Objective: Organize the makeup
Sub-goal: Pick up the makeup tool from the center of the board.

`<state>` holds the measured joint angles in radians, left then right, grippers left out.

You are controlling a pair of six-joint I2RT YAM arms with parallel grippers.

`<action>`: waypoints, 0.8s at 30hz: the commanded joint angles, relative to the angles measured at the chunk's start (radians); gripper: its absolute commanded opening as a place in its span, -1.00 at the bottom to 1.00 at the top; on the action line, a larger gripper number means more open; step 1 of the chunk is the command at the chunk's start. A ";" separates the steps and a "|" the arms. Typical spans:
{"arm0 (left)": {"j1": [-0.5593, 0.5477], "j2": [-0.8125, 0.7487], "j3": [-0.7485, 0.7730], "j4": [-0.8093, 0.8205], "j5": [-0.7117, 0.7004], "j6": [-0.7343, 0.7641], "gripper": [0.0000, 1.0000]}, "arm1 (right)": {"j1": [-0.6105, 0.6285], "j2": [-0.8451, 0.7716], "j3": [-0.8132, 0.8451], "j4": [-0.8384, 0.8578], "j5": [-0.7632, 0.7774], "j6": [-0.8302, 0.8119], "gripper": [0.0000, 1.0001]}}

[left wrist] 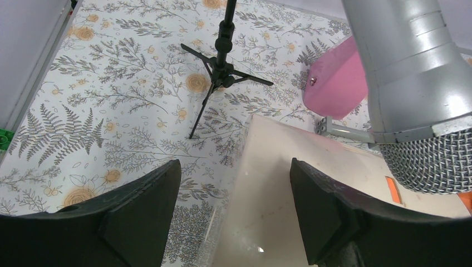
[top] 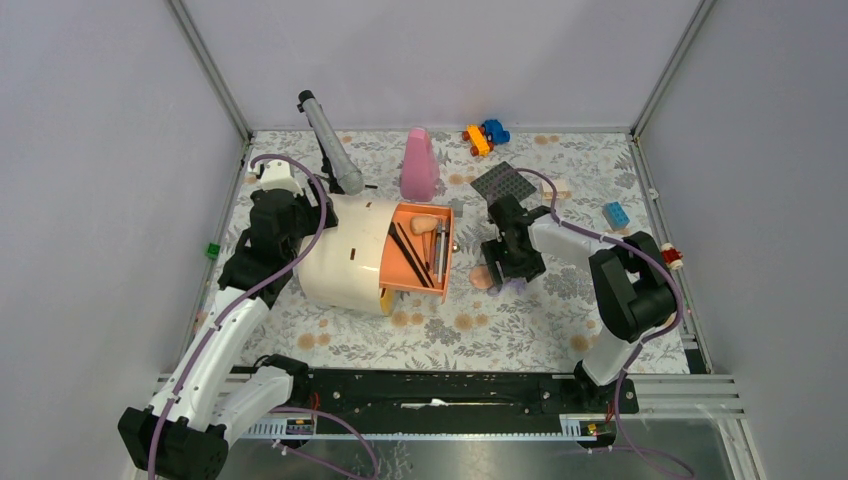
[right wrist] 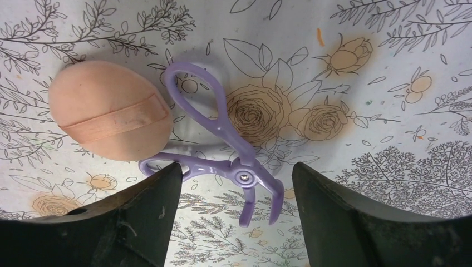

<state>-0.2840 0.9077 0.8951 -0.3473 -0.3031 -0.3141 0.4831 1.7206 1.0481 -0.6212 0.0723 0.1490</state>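
A cream case [top: 345, 260] lies open at centre left, and its orange tray [top: 400, 215] holds thin dark brushes [top: 410, 255] and a peach egg-shaped sponge [top: 425, 224]. On the mat to its right lie a round peach puff [right wrist: 108, 117] and, touching it, a purple scissor-handled curler [right wrist: 234, 150]. My right gripper [right wrist: 235, 169] hangs open just above the curler, one finger on each side of its pivot. My left gripper [left wrist: 235, 164] is open at the case's left edge [left wrist: 278, 189], one finger over the mat, the other over the cream shell.
A grey microphone [top: 330, 145] on a black tripod [left wrist: 220, 67] leans over the case from behind. A tall pink cone bottle [top: 418, 165], toy bricks [top: 485, 137], a dark studded plate [top: 505, 182] and a blue brick [top: 616, 214] stand at the back and right. A green brick [top: 213, 250] sits at the left rail.
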 commanded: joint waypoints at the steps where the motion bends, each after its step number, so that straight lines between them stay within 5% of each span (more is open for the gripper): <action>1: 0.007 0.016 0.007 -0.055 0.015 0.013 0.56 | -0.001 0.010 0.022 -0.022 -0.039 -0.019 0.55; 20: 0.006 0.019 0.007 -0.055 0.019 0.013 0.56 | -0.001 -0.095 -0.069 0.023 -0.105 0.159 -0.14; 22: 0.006 0.018 0.007 -0.055 0.019 0.013 0.56 | -0.001 -0.112 -0.078 0.025 -0.112 0.170 -0.06; 24: 0.006 0.019 0.007 -0.055 0.019 0.013 0.56 | -0.002 -0.134 -0.092 0.030 -0.130 0.169 0.23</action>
<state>-0.2829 0.9112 0.8951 -0.3443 -0.2989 -0.3141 0.4831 1.6505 0.9775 -0.5915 -0.0219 0.2855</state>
